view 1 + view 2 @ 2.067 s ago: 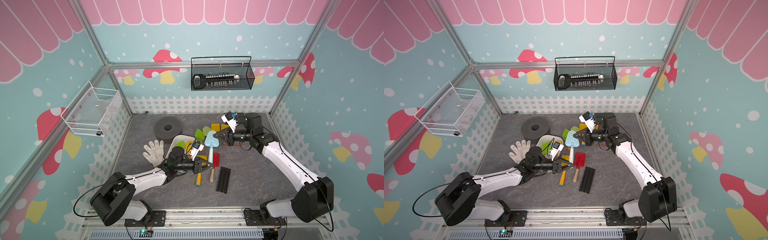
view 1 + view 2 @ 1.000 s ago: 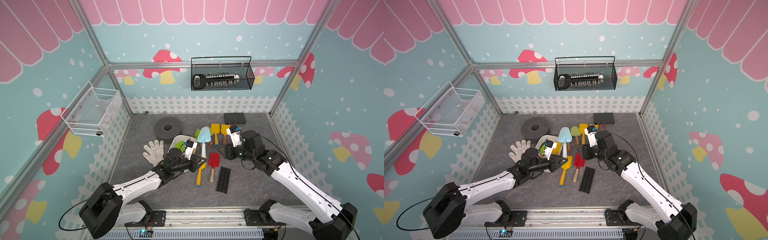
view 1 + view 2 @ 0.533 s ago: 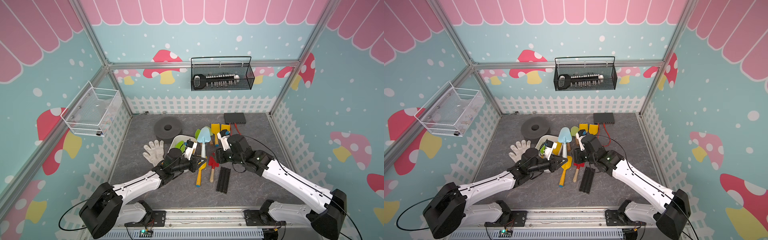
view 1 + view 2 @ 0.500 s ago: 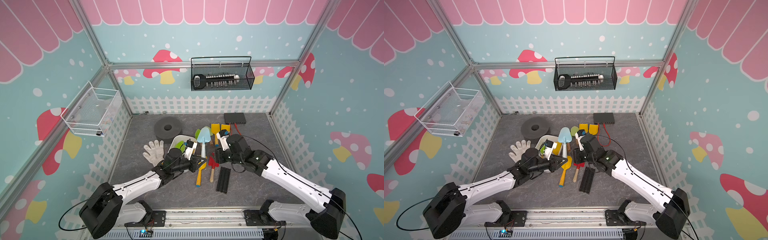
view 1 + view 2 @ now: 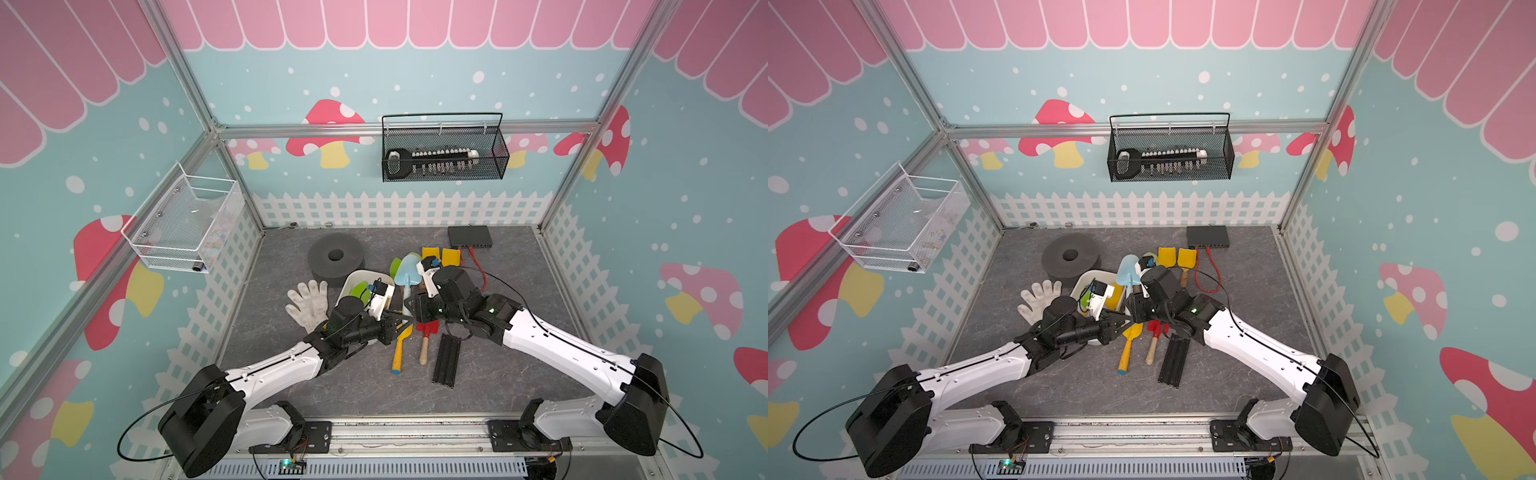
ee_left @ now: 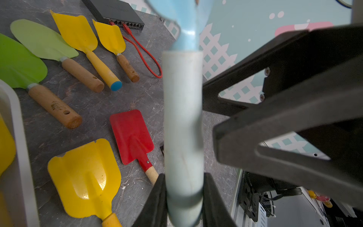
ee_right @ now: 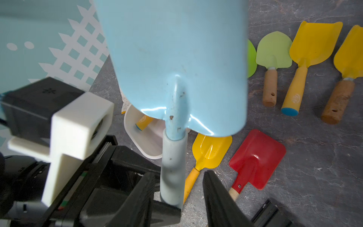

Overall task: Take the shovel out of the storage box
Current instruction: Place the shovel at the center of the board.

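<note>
L claw (image 6: pixel 183 176) pinches blue shovel (image 7: pixel 176 59) by handle end, blade up, clear of storage box (image 7: pixel 137 141) above desk (image 5: pixel 478 390); leaves shaft free for R claw (image 7: pixel 177 174), spread round it, prob for handover.

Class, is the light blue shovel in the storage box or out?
Out: the left gripper holds the light blue shovel by its handle, raised beside the storage box.

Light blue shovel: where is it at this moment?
In both top views the light blue shovel is held off the table, just right of the storage box. The left gripper clamps its handle and the right gripper's open jaws straddle it.
</note>
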`<move>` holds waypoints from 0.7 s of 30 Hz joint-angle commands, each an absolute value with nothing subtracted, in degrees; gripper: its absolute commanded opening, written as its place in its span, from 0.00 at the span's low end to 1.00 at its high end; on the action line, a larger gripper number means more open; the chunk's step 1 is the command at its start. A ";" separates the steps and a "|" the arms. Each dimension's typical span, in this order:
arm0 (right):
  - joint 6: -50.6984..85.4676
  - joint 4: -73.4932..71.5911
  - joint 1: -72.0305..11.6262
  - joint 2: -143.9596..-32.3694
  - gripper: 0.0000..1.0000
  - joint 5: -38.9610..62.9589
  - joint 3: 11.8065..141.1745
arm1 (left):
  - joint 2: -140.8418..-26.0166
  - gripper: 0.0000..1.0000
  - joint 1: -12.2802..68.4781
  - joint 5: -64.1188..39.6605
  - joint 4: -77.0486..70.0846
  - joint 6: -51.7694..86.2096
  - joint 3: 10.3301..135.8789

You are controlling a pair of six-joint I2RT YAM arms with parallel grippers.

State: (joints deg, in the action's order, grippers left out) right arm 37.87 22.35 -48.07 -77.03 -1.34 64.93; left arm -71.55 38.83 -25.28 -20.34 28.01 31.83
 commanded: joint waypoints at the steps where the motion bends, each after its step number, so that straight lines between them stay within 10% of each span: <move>1: 38.71 20.51 -48.43 -78.38 0.46 -2.72 66.45 | -71.42 0.00 39.29 -25.67 -21.22 26.48 31.79; 12: 38.63 19.42 -48.51 -79.91 0.24 -2.85 65.57 | -72.85 0.01 39.33 -26.19 -21.92 26.62 31.91; 21: 36.90 20.46 -47.83 -80.37 0.15 -3.28 65.48 | -71.51 0.41 39.29 -24.31 -20.80 26.29 31.45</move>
